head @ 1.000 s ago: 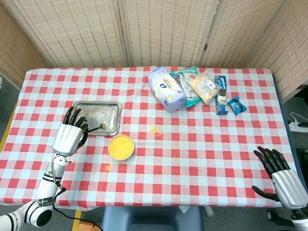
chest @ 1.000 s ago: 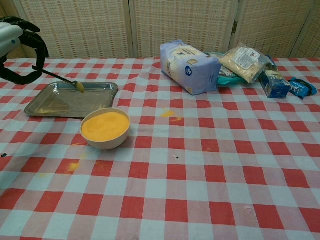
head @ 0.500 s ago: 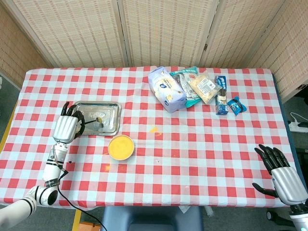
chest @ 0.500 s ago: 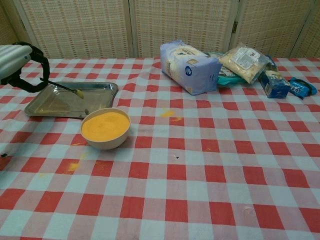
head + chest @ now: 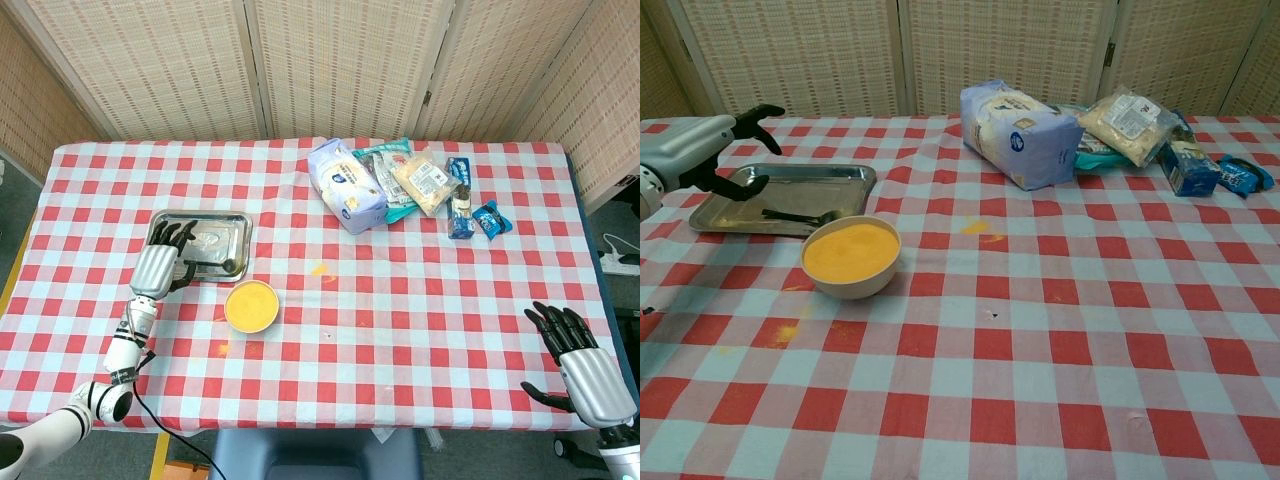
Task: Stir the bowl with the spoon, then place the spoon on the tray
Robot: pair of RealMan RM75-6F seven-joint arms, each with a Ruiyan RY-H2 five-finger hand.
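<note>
Left hand (image 5: 715, 150): fingers spread, nothing held; it hovered over the left end of the tray, thumb curled low near the tray floor, other fingers reaching out toward the far rim.
Right hand (image 5: 585, 365): fingers spread apart, nothing held; at the table's near right corner, well apart from everything else. Seen in the head view only.
Spoon (image 5: 800, 215): lay flat on the tray floor, near the tray's front rim, dark handle running left to right. Not touched by either hand. Whether yellow residue clung to the bowl end could not be told.
Tray (image 5: 845, 178): metal, rectangular, on the left part of the table, long side parallel to the near table edge; smears showed on its floor in the head view.
Bowl (image 5: 851, 258): pale, filled with yellow-orange content, just beside the tray's front right corner, on the side toward the near table edge.
Spills: a yellow patch (image 5: 975, 227) on the cloth right of the bowl, another (image 5: 786, 332) nearer the front edge, left of the bowl.
Packages: a lavender bag (image 5: 1018, 133) and several smaller packets (image 5: 1132, 122) clustered at the far edge of the table, right of centre.
Table (image 5: 1040, 380): covered by a red-and-white checked cloth.
</note>
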